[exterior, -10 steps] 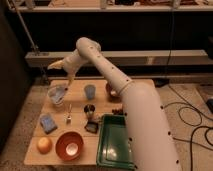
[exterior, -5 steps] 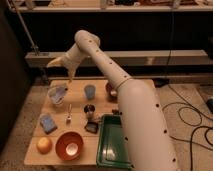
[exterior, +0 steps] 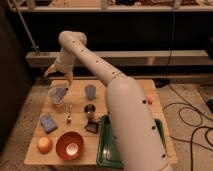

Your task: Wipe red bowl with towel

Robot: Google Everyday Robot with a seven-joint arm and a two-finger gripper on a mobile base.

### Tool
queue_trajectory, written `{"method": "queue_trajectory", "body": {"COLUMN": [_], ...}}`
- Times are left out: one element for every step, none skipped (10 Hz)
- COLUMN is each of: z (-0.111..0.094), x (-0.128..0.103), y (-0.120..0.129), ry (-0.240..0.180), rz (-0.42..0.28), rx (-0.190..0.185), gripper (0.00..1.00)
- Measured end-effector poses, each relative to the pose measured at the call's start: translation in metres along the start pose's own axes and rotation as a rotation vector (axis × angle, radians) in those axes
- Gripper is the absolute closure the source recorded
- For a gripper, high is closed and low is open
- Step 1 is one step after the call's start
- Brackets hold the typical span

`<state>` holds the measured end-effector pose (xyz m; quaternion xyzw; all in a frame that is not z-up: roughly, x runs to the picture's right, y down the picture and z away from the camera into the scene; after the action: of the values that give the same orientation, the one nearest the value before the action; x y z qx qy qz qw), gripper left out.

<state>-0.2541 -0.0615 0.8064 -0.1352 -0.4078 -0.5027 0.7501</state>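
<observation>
Dark shelving with a pale rail (exterior: 170, 56) runs behind a small wooden table (exterior: 145, 88), and black cables (exterior: 192, 116) loop over the floor far off to the right of the jaws. Those jaws hang released and empty above the back left part of the table, their two fingers spread apart. Just beneath them lies the crumpled grey-blue towel (exterior: 58, 94), untouched. The red bowl (exterior: 60, 145) sits well below the jaws in the frame, at the near left edge, with an orange fruit (exterior: 44, 145) beside it and a blue sponge (exterior: 48, 122) between bowl and towel. Right of the jaws stand a blue cup (exterior: 90, 91) and, nearer, a metal cup (exterior: 90, 110); a small utensil (exterior: 69, 116) lies left of the metal cup. The white arm (exterior: 125, 115) sweeps across the right half, covering much of a green tray (exterior: 106, 146).
</observation>
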Motion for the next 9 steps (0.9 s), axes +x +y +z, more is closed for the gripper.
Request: {"method": "queue_trajectory", "body": {"z": [0.004,0.009,0.012,0.017,0.019,0.028,0.039,0.049,0.057], "x": [0.0,-0.002,-0.005,-0.006,-0.006,-0.008,-0.01,-0.01,-0.01], "y": [0.01,0.014,0.016,0.023,0.026,0.026,0.026,0.027,0.027], "ry": [0.018,0.027,0.036,0.058,0.07,0.083,0.089,0.09,0.084], "rz": [0.016,0.019,0.019,0.01,0.003,-0.013,-0.025,-0.031,-0.032], "rx": [-0.018,-0.031,-0.036,-0.041,-0.038,-0.035,-0.034,-0.03,-0.018], "gripper": [0.2,0.2,0.2,0.2,0.2,0.2,0.2,0.2,0.2]}}
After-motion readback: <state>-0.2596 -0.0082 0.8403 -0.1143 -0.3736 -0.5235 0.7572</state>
